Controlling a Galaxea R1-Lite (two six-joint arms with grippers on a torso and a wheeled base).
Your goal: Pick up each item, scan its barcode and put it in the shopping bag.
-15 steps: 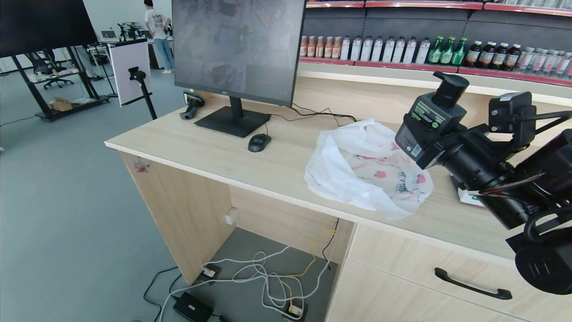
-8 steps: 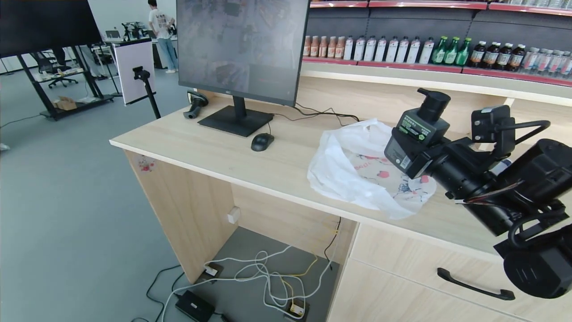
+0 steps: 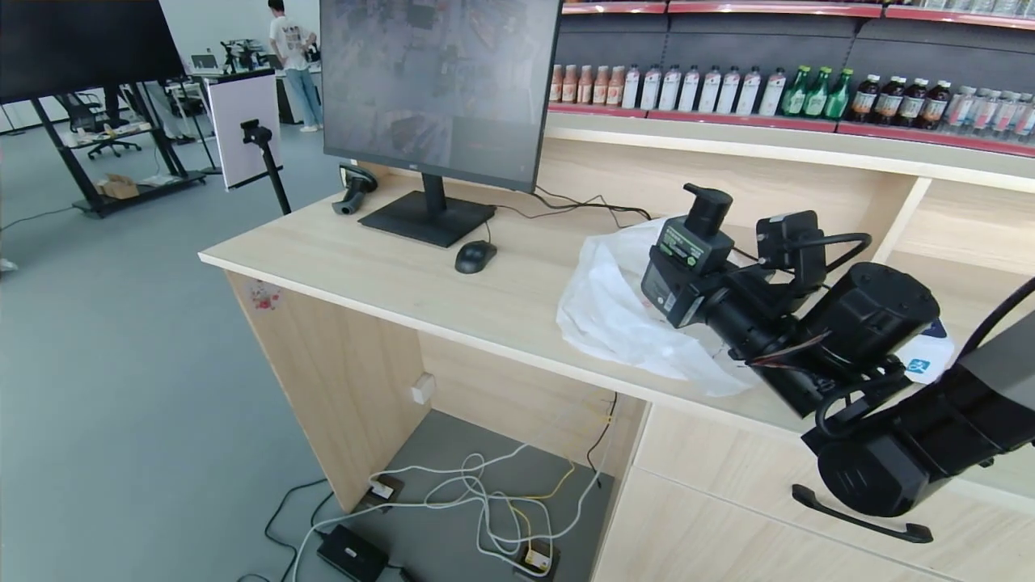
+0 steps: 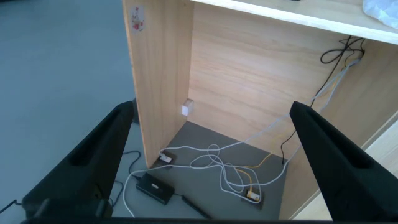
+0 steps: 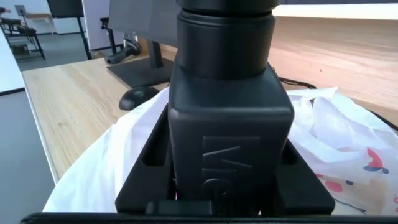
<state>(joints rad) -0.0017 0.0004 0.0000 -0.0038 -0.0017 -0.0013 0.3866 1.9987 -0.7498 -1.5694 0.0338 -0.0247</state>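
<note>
My right gripper [image 3: 702,284] is shut on a black pump bottle [image 3: 689,250] with green and white labels, held tilted just above the white plastic shopping bag [image 3: 623,315] that lies crumpled on the wooden counter [image 3: 420,283]. In the right wrist view the black pump bottle [image 5: 227,124] is close up between the fingers, with the shopping bag [image 5: 348,137] spread behind it. A black handheld barcode scanner [image 3: 352,187] rests at the counter's far left, beside the monitor [image 3: 441,85]. My left gripper [image 4: 211,162] hangs open below counter height, facing the space under the desk.
A black mouse [image 3: 474,256] lies in front of the monitor stand. Cables [image 3: 477,501] and a power brick lie on the floor under the desk. A drawer with a black handle [image 3: 857,521] sits below the bag. Bottles [image 3: 728,89] line the shelf behind.
My right arm has carried the black pump bottle left and down, from beside the bag's right edge to over the bag. The head view shifted slightly at first.
</note>
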